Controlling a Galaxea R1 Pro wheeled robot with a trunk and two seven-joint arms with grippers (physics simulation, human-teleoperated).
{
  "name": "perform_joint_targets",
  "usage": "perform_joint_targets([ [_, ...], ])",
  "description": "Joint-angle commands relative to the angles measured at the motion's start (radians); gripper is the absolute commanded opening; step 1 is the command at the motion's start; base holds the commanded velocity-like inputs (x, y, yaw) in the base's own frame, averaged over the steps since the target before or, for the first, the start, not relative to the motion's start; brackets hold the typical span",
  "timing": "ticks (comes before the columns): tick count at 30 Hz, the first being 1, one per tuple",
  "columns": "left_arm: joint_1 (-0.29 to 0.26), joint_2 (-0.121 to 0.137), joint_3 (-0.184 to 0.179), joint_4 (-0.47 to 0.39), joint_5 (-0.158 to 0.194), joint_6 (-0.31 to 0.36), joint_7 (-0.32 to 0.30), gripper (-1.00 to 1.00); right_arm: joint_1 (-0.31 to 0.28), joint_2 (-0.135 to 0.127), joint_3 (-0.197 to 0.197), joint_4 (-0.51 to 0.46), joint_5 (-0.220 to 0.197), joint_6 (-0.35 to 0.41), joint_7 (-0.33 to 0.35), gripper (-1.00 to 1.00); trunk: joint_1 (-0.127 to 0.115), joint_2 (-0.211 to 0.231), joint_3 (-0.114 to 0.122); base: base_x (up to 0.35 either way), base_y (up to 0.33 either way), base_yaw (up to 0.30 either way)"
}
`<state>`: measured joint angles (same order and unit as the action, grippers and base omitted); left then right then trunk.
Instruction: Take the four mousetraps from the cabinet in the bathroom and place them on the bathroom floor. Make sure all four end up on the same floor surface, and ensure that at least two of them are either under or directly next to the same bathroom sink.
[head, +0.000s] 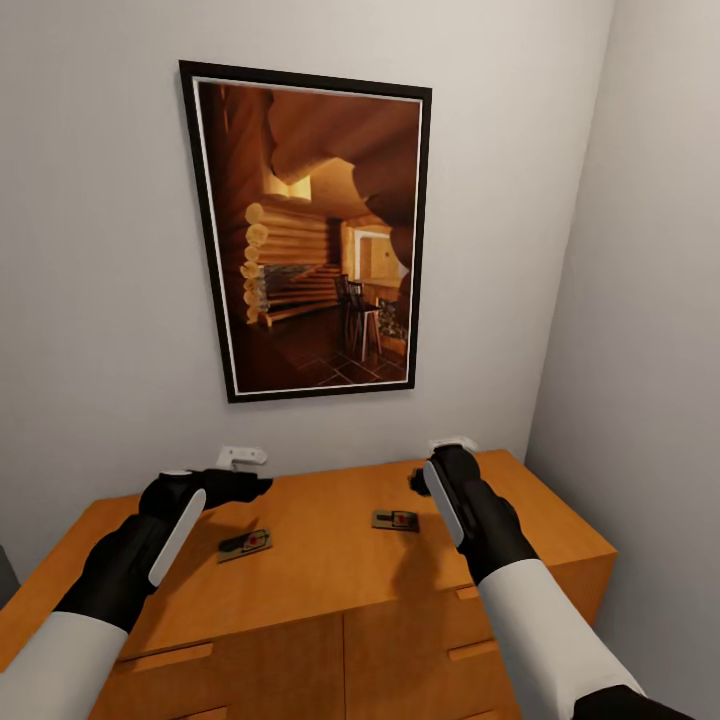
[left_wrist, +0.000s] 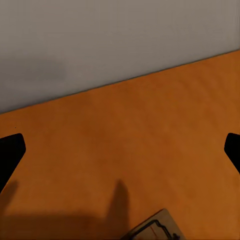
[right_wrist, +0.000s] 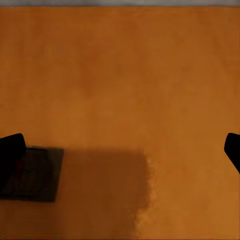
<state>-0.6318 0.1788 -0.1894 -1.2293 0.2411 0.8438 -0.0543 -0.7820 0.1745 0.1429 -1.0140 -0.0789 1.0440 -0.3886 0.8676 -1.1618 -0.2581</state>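
Observation:
Two mousetraps lie flat on the orange-brown cabinet top (head: 330, 580): one mousetrap (head: 245, 544) left of centre, another mousetrap (head: 396, 520) right of centre. My left gripper (head: 250, 487) hovers just behind the left trap, open and holding nothing. In the left wrist view that gripper (left_wrist: 120, 152) has wide-spread fingertips (left_wrist: 10, 155), and a corner of the trap (left_wrist: 152, 231) shows. My right gripper (head: 420, 480) hangs open just behind and right of the right-hand trap. The right wrist view shows this gripper (right_wrist: 120, 150) empty, with the trap (right_wrist: 32, 172) in shadow beside one fingertip (right_wrist: 12, 150).
A large dark-framed picture (head: 315, 235) hangs on the pale wall behind the cabinet. Two small white parts of my grippers show against the wall's foot. A side wall (head: 650, 350) closes in on the right. Drawer fronts with slim handles (head: 165, 657) face me below.

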Motion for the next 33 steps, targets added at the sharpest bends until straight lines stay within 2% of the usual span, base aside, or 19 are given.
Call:
perform_joint_targets([
  [1, -0.001, 0.001, -0.001, 0.005, -0.001, 0.003, -0.003, 1.00, -0.001, 0.000, 0.007, -0.009, -0.011, 0.003, 0.007, 1.00, 0.000, -0.001, -0.001, 0.000, 0.000, 0.000],
  [4, 0.000, 0.001, 0.001, 0.032, -0.002, 0.001, -0.005, 1.00, -0.001, 0.000, 0.023, -0.039, -0.018, 0.003, 0.055, 1.00, 0.000, -0.001, -0.001, 0.000, 0.000, 0.000],
  [11, -0.001, 0.001, 0.002, 0.065, -0.007, -0.001, -0.009, 1.00, -0.001, 0.000, 0.032, -0.060, -0.011, 0.003, 0.085, 1.00, 0.000, -0.001, -0.001, 0.000, 0.000, 0.000],
  [28, -0.001, 0.001, 0.003, 0.066, -0.008, 0.000, -0.004, 1.00, -0.001, 0.000, 0.028, -0.063, -0.011, 0.003, 0.091, 1.00, 0.000, -0.001, -0.001, 0.000, 0.003, 0.000],
  [33, -0.001, 0.001, 0.001, 0.067, -0.008, 0.000, -0.006, 1.00, -0.001, 0.000, 0.026, -0.063, -0.010, 0.003, 0.090, 1.00, 0.000, -0.001, -0.001, 0.000, 0.158, 0.000],
])
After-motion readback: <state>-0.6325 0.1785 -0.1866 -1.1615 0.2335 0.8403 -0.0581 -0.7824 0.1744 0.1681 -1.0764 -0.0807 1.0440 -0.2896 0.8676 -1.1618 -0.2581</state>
